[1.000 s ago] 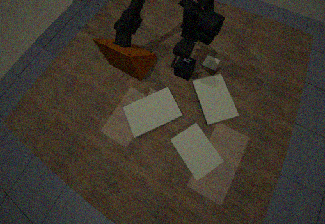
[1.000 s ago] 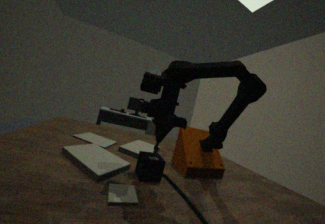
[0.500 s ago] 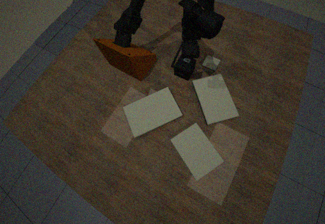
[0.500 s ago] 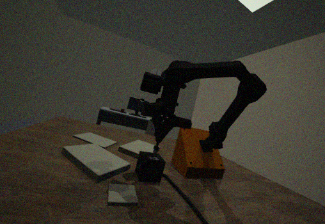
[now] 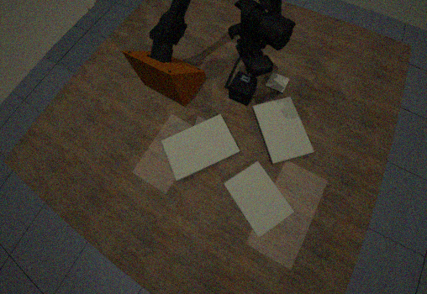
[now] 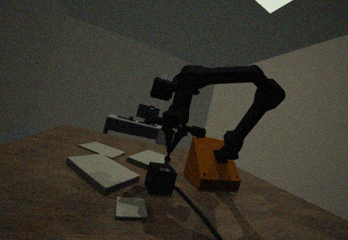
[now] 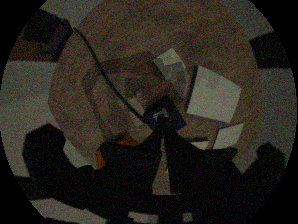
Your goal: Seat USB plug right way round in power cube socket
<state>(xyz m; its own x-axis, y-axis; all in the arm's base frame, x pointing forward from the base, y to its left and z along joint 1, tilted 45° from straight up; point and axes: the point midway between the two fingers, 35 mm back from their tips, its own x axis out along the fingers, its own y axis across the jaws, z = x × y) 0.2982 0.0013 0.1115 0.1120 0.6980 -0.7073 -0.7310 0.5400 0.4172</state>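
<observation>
The dark power cube (image 5: 240, 93) (image 6: 159, 182) (image 7: 172, 111) stands upright on the table, with a small pale socket mark (image 5: 245, 78) (image 7: 162, 112) on its top. My gripper (image 6: 168, 156) (image 7: 162, 128) points down at the cube's top and is shut on the USB plug (image 6: 167, 160), a small dark shape between the fingertips and the cube's back top edge in the exterior view. The fingers and the dark hide most of the plug. I cannot tell which way round it is, or whether its tip is inside a socket or just above the top.
A small pale block (image 5: 277, 82) (image 6: 131, 208) lies close beside the cube. Larger pale slabs (image 5: 283, 130) (image 5: 201, 147) (image 5: 259, 199) lie farther off. An orange wedge (image 5: 168, 78) (image 6: 219, 185) stands under the arm's base. A dark cable (image 6: 196, 211) (image 7: 104, 75) runs from the cube across the table.
</observation>
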